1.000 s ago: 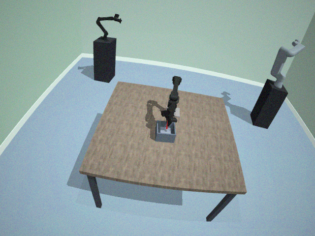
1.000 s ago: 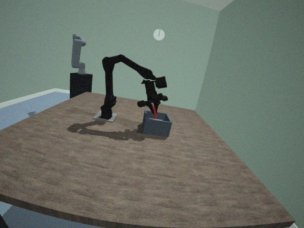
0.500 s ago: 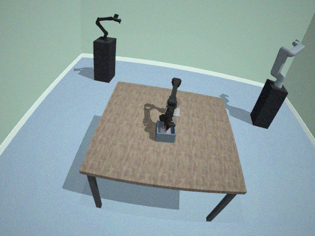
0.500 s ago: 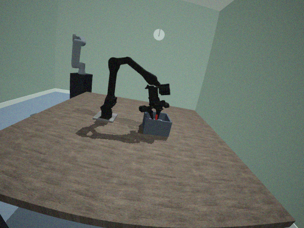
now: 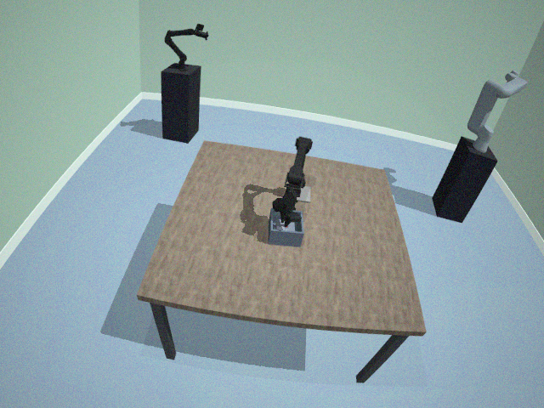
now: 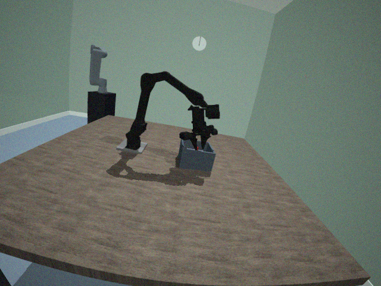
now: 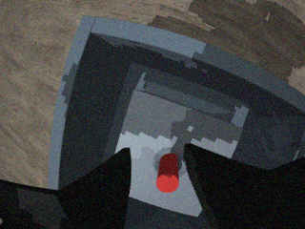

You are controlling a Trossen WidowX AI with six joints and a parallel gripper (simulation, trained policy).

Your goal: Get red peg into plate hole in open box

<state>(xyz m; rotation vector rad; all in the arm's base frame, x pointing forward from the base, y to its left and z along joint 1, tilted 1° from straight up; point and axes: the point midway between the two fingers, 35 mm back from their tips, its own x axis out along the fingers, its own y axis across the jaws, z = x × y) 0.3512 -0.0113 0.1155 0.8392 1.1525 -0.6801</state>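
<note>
Gripper (image 5: 286, 221) (image 6: 200, 148) (image 7: 157, 153): partly open, gripping nothing | red peg (image 5: 286, 226) (image 6: 197, 148) (image 7: 168, 183): between fingers, probably released for seating | plate (image 7: 143, 183): underneath, perhaps supporting it

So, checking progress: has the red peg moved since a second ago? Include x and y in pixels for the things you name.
Yes; in the exterior view, the red peg (image 6: 197, 148) (image 7: 168, 174) sank lower against the box's rim (image 6: 198, 151).
</note>
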